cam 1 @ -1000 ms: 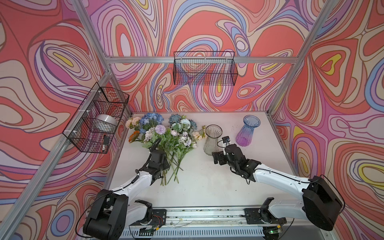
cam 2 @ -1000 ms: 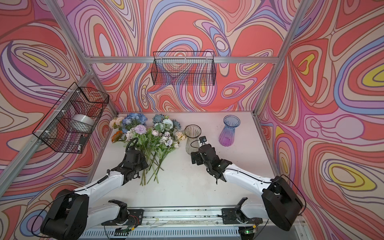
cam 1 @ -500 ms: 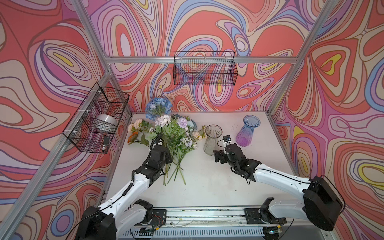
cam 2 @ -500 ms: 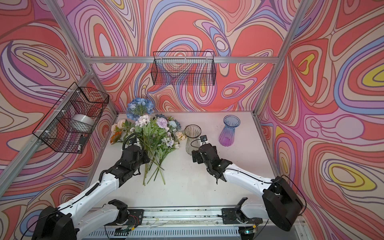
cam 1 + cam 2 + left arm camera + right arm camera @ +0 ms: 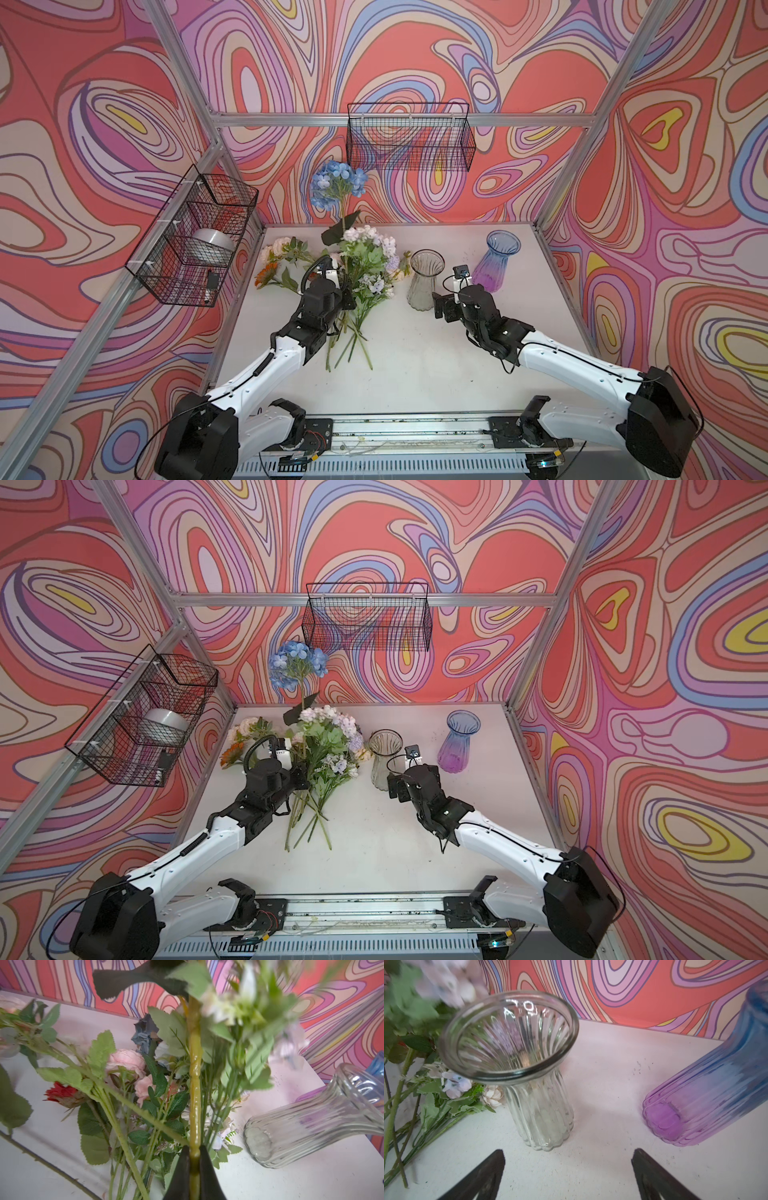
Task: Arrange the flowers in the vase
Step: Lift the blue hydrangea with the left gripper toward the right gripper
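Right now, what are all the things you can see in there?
blue hydrangea: one, blue, held up above the heap
flowers: many, pink, peach, lilac, orange, heaped left on the table
clear vase: one, see-through, upright, empty, mid-table
blue-purple vase: one, blue fading to purple, right of the clear vase
back basket: one, black wire, on the back wall
side basket: one, black wire, on the left wall
silver round thing: one, silver, inside the side basket
table: one, white, under everything
left gripper: one, black, shut on the hydrangea's stem
right gripper: one, black, open, empty, facing the clear vase
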